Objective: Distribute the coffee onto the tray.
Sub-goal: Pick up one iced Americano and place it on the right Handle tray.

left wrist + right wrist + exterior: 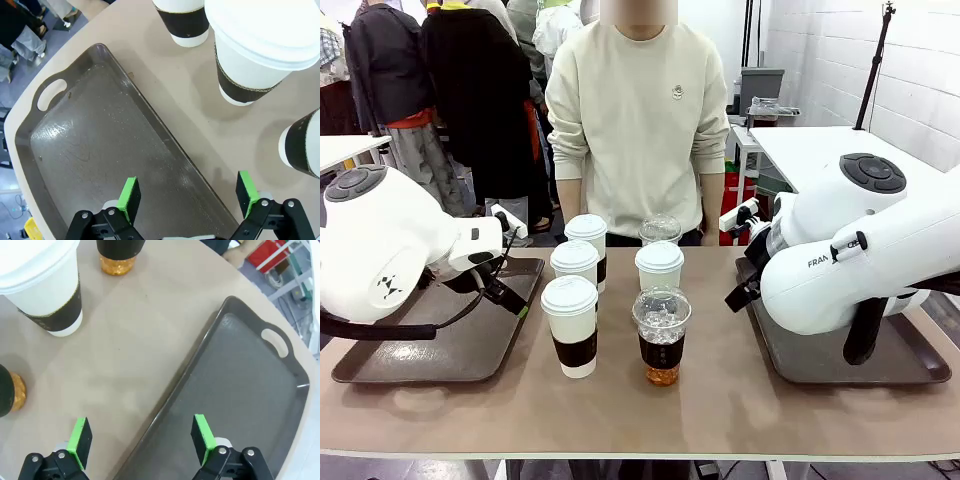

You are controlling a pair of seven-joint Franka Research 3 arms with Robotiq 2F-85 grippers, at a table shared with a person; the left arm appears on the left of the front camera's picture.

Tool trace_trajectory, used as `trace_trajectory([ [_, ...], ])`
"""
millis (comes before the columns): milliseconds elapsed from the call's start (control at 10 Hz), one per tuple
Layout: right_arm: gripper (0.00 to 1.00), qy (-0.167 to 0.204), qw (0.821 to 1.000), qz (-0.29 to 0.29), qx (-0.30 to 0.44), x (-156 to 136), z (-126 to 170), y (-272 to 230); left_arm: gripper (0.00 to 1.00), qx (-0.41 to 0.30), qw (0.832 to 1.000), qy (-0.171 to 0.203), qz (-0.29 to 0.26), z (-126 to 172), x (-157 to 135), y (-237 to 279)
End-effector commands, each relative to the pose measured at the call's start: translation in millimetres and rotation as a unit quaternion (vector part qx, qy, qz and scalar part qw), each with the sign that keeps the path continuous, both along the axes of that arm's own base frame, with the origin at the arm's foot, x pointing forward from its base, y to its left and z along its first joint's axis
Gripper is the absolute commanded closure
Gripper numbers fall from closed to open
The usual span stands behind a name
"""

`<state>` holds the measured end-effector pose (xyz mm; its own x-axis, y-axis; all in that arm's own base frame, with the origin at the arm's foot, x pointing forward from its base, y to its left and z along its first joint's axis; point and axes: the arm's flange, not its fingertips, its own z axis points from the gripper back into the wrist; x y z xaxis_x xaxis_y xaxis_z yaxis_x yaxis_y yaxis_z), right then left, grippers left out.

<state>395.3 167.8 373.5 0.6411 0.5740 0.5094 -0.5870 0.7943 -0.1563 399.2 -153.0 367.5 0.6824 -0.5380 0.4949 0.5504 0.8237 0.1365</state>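
We see left gripper [187, 181] and right gripper [140, 422] spread over glossy grey trays [90, 150]; front view shows six lidded cups [569, 325].

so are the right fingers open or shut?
Open. In the right wrist view the right gripper holds its fingers wide apart; only table and tray rim lie between them, nothing gripped.

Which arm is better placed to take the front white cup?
Left, likely. The open left gripper hangs over the left tray's rim beside the front white cup; the right gripper, also open, has the front clear cup in between.
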Motion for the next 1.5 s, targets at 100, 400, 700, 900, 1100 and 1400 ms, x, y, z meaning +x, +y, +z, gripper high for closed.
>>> trace_trajectory([
  [100,0.00,0.000,1.000,0.000,0.000,0.0,0.0,0.0,0.00,0.000,1.000,0.000,0.000,0.2,0.0,0.0],
  [400,0.00,0.000,1.000,0.000,0.000,0.0,0.0,0.0,0.00,0.000,1.000,0.000,0.000,0.2,0.0,0.0],
  [700,0.00,0.000,1.000,0.000,0.000,0.0,0.0,0.0,0.00,0.000,1.000,0.000,0.000,0.2,0.0,0.0],
  [900,0.00,0.000,1.000,0.000,0.000,0.0,0.0,0.0,0.00,0.000,1.000,0.000,0.000,0.2,0.0,0.0],
  [1100,0.00,0.000,1.000,0.000,0.000,0.0,0.0,0.0,0.00,0.000,1.000,0.000,0.000,0.2,0.0,0.0],
  [1400,0.00,0.000,1.000,0.000,0.000,0.0,0.0,-0.1,0.00,0.000,1.000,0.000,-0.001,0.0,-0.3,-0.8],
])
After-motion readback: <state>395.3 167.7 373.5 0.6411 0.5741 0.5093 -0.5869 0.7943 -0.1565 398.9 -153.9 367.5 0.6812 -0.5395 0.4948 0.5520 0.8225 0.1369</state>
